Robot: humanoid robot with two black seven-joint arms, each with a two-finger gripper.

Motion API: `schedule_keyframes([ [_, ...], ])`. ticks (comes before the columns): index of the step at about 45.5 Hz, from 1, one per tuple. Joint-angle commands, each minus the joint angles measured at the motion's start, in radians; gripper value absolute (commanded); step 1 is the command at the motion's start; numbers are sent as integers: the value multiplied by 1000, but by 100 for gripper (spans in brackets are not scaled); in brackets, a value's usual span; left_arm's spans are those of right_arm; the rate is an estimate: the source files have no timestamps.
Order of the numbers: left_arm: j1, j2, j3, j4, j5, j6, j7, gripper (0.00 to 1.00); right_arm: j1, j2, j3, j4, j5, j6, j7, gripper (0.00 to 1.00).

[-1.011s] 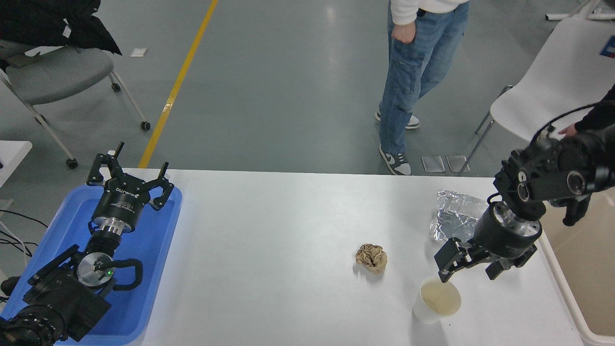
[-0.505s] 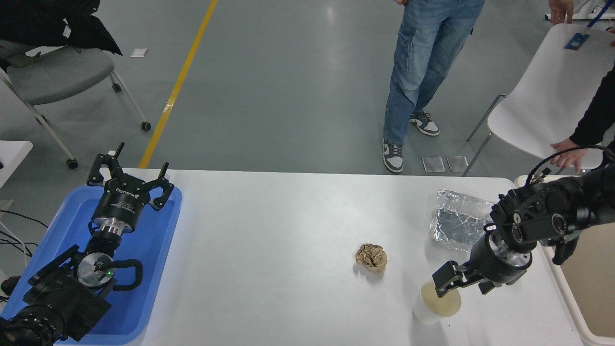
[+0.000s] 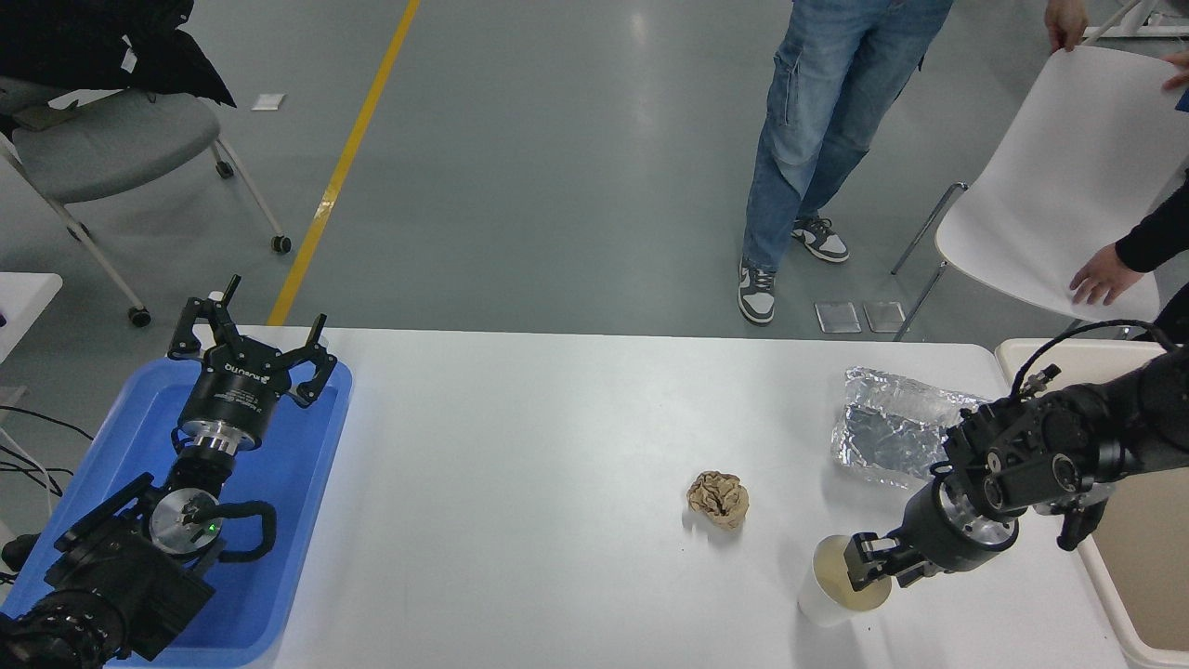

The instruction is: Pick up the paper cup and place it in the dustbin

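Both arms (image 3: pixel 111 567) showing matte black housings; silver wrist collars; left gripper (image 3: pixel 251 346) wearing white lettering; black cable looping over right arm (image 3: pixel 1068 446).

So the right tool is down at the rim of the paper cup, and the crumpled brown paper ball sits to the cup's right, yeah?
Not quite. The head view shows the crumpled brown paper ball to the left of the paper cup, not its right. The right tool is indeed down at the cup's rim.

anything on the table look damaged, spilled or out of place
Nothing is spilled. The paper cup stands upright with the right gripper at its rim. The crumpled brown paper ball and the crinkled foil tray look creased, and the left gripper is parked over the blue tray.
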Motion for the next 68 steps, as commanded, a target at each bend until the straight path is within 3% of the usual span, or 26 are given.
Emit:
schedule_keyframes([
  [1, 0, 0, 0, 0, 0, 0, 1, 100, 8, -1, 0, -3, 3, -12, -1, 0],
  [17, 0, 0, 0, 0, 0, 0, 1, 100, 186, -66, 0, 35, 3, 11, 7, 0],
  [29, 0, 0, 0, 0, 0, 0, -1, 100, 456, -158, -12, 81, -8, 170, 7, 0],
  [46, 0, 0, 0, 0, 0, 0, -1, 100, 735, -208, -8, 81, -8, 373, 5, 0],
  [68, 0, 0, 0, 0, 0, 0, -1, 100, 752, -201, -12, 76, -8, 366, 1, 0],
])
